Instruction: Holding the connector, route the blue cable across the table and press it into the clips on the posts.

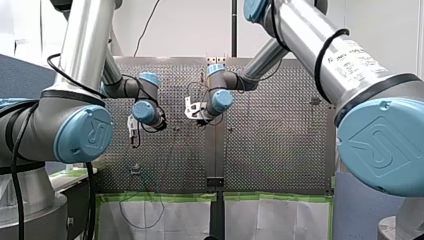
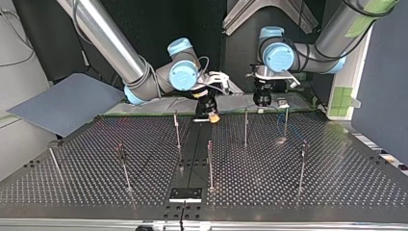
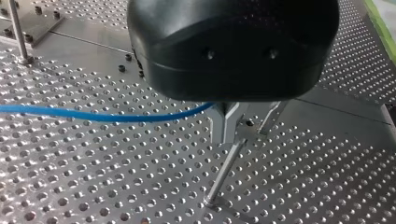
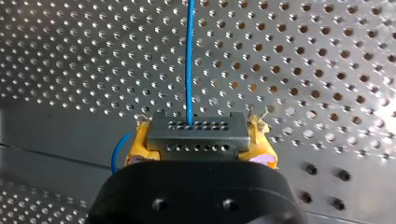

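Observation:
In the right wrist view a grey connector [image 4: 196, 135] with rows of small holes sits between yellow pads [image 4: 135, 145]; my right gripper [image 4: 200, 148] is shut on it. The blue cable [image 4: 189, 60] leaves the connector and runs straight ahead over the perforated table. In the left wrist view the blue cable [image 3: 93, 115] comes in from the side and ends at the metal fingers of my left gripper [image 3: 229, 128], which is shut on it just above the top of a thin post [image 3: 224, 172]. In the top view my right gripper [image 2: 211, 114] and left gripper [image 2: 262, 100] hang near the table's far edge.
Several thin metal posts stand on the table, among them one [image 2: 177, 130] near my right gripper and one [image 2: 246, 127] near my left. A black plate [image 2: 185, 194] lies at the near edge in the top view. A grey board [image 2: 67, 101] leans at that view's left.

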You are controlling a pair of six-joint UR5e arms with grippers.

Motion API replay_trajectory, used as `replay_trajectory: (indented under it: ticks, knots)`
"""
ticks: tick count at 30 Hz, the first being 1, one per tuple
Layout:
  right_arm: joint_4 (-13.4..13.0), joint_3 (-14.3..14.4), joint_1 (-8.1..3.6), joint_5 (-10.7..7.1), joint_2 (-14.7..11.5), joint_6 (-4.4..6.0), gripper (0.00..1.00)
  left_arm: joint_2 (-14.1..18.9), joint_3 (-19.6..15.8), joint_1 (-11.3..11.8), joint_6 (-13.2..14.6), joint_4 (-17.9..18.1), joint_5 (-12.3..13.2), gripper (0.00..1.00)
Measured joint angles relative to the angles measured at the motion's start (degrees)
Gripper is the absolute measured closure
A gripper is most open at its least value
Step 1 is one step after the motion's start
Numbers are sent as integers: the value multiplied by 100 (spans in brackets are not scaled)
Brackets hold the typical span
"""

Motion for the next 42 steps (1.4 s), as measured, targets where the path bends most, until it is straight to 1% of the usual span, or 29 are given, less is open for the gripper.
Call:
replay_trajectory:
  ticks: [4,6,9,15,20,27,33,42]
  knots:
    - [-4,1,-34,-146,150,11,100,-107,0,-1,-7,59,30,100]
    - [-11,-1,-51,-207,200,33,100,-212,0,-1,-1,102,53,100]
    - [-22,-4,-91,-290,228,69,100,-342,0,14,-7,201,68,100]
    - [-80,-3,-201,-381,245,142,100,-405,16,88,-45,345,102,100]
    - [-150,-1,-280,-401,249,200,100,-413,70,161,-107,414,144,100]
    - [-167,0,-345,-417,255,212,100,-430,106,245,-213,445,270,100]
    - [-168,1,-367,-419,257,213,100,-449,101,204,-269,421,338,100]
    - [-168,2,-370,-427,266,213,100,-448,68,166,-288,347,322,100]
